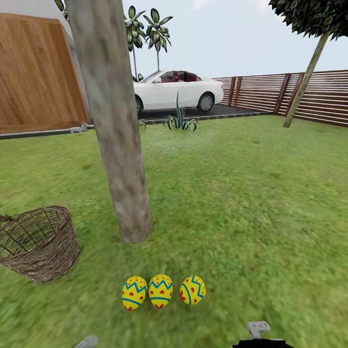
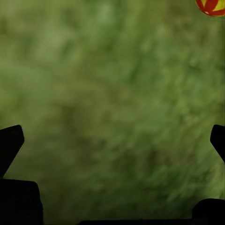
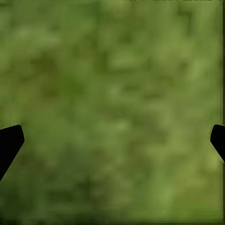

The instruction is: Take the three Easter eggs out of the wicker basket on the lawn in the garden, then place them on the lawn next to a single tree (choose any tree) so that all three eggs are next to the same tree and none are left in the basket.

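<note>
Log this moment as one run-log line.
eggs: three eggs on lawn beside tree | basket: empty | left gripper: open | right gripper: open

Three yellow eggs with blue zigzag bands and red dots lie in a row on the wide green, slightly mottled lawn (image 1: 251, 193): the left egg (image 1: 134, 293) touches the middle egg (image 1: 160, 290), and the right egg (image 1: 193, 290) lies just beside them, a little apart. Near them rises the thick grey-brown mottled tree trunk (image 1: 116, 135). The small round basket of brown woven twigs (image 1: 41, 243) stands on the grass, tilted, and shows no eggs inside.
</note>
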Motion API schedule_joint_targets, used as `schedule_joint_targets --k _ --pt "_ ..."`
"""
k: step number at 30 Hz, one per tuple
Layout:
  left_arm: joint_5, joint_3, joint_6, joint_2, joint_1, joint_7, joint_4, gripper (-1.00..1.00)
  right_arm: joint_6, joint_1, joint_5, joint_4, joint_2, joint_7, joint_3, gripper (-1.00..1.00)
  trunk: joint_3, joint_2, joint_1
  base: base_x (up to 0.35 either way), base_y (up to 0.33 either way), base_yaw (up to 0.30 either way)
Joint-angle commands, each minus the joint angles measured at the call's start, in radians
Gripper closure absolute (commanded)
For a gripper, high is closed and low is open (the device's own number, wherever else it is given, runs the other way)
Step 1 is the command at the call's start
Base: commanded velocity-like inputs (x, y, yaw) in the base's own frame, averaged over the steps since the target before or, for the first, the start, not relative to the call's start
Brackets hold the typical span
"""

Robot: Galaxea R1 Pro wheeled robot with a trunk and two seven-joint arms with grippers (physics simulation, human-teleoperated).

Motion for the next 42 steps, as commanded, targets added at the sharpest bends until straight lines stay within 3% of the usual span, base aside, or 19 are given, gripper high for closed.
schedule_joint_targets --k 1,7,16,23,30,33,39,42 --pt "0.006 -0.004 0.002 0.001 -0.001 0.000 0.000 -1.00 0.001 -0.001 0.007 0.002 0.000 0.003 -0.004 -1.00 0.002 0.007 -0.004 0.000 0.000 0.000" --pt "0.002 0.000 0.001 0.000 -0.001 0.003 0.080 -1.00 0.005 0.001 0.007 0.008 0.002 0.003 -0.004 -1.00 0.021 0.049 -0.027 0.000 0.000 0.000" --pt "-0.001 0.000 -0.001 0.003 -0.001 0.013 0.094 -1.00 0.008 0.011 0.003 0.012 0.003 0.003 -0.004 -1.00 0.040 0.112 -0.062 0.000 0.000 0.000" --pt "-0.003 -0.002 -0.001 -0.004 -0.001 0.134 0.094 -1.00 0.004 0.018 -0.002 0.011 0.000 0.002 -0.004 -1.00 0.051 0.161 -0.088 0.000 0.000 0.000" --pt "-0.004 -0.004 -0.004 -0.011 -0.001 0.185 0.092 -1.00 -0.001 0.019 -0.002 0.012 -0.001 0.000 -0.005 -1.00 0.062 0.210 -0.115 0.000 0.000 0.000" --pt "-0.004 -0.005 -0.008 -0.014 -0.001 0.231 0.094 -1.00 -0.002 0.019 -0.002 0.010 -0.001 -0.047 -0.005 -1.00 0.067 0.231 -0.127 0.000 0.000 0.000" --pt "-0.003 -0.005 -0.010 -0.016 -0.001 0.267 0.096 -1.00 0.003 0.019 0.005 0.004 0.005 -0.198 -0.004 -1.00 0.076 0.273 -0.150 0.000 0.000 0.000" --pt "-0.003 -0.006 -0.010 -0.016 -0.001 0.279 0.096 -1.00 0.006 0.019 0.009 0.003 0.005 -0.210 -0.004 -1.00 0.081 0.294 -0.161 0.000 0.000 0.000"
